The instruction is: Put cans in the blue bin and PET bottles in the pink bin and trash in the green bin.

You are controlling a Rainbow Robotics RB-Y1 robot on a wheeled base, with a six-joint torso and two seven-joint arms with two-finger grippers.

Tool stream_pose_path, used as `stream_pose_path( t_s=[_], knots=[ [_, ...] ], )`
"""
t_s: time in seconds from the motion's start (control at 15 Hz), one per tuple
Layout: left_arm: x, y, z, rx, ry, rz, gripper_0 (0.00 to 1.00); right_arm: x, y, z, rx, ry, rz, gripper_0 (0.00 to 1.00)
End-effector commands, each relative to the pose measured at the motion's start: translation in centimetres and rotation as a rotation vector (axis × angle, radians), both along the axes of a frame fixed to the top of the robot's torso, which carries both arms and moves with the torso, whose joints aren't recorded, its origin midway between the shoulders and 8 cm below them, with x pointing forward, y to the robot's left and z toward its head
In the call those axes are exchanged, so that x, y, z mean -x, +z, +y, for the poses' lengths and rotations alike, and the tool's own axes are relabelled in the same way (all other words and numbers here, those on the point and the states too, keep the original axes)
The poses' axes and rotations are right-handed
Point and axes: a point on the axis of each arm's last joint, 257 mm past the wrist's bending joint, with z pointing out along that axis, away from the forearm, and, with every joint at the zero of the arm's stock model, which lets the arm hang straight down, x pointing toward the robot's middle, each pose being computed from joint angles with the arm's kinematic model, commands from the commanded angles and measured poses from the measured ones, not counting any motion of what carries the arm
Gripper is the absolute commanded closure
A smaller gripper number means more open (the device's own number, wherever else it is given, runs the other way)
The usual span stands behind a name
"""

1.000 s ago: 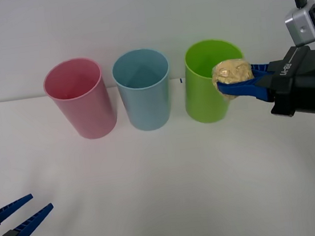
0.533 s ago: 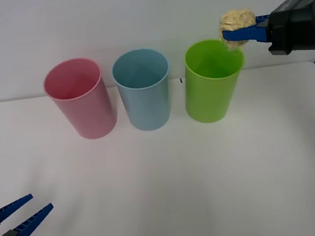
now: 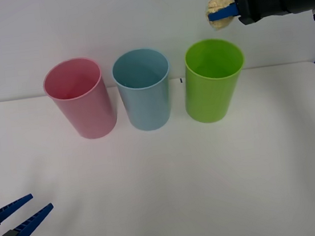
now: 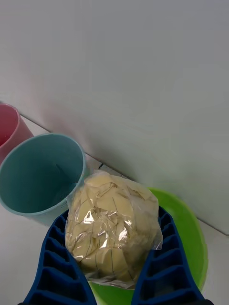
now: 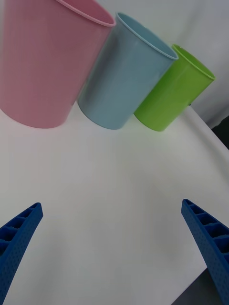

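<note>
Across the middle of the front frame, three tall smooth bins stand in a row on the white desk [image 3: 166, 186], each upright with its mouth open: the pink bin [image 3: 80, 98] at the left, the blue bin [image 3: 142, 89] in the centre, the green bin [image 3: 215, 80] at the right. They stand near one another with narrow gaps between them, and a plain pale wall rises behind the row.

At the upper right of the frame the right end effector [image 3: 220, 14] reaches in from the edge, its black body behind two blue ribbed fingers clamped on the trash [image 3: 217, 2]. The trash sits higher in the picture than the green bin's rim and a little right of its centre, clear of the bin. In the right wrist view the trash [image 4: 110, 228] is a pale yellow-beige crumpled ball with a shiny clear wrapping over it, squeezed between the two fingers [image 4: 59, 267], and the green bin [image 4: 191, 248] opens beneath it with the blue bin [image 4: 40, 178] beside.

At the lower left corner the left end effector [image 3: 26, 210] hangs low over the desk, its two blue fingers spread apart and holding nothing, well apart from the bins.

Count: three bins, one piece of trash, two end effectors.
</note>
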Motion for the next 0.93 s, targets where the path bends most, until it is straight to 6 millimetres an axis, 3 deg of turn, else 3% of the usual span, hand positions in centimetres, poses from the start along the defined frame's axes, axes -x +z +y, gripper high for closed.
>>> stream_pose_path(
  t_s=[0.07,0.33,0.93],
  knots=[
    [0.0,0.0,0.0,0.000,0.000,0.000,0.00,-1.8,-1.1,0.0,0.048,-0.027,0.048,1.00],
    [0.0,0.0,0.0,0.000,0.000,0.000,0.00,-3.0,-2.6,-0.1,0.141,-0.038,0.095,1.00],
    [0.0,0.0,0.0,0.000,0.000,0.000,0.00,-2.4,-5.9,-1.8,0.275,-0.063,0.163,1.00]
  ],
)
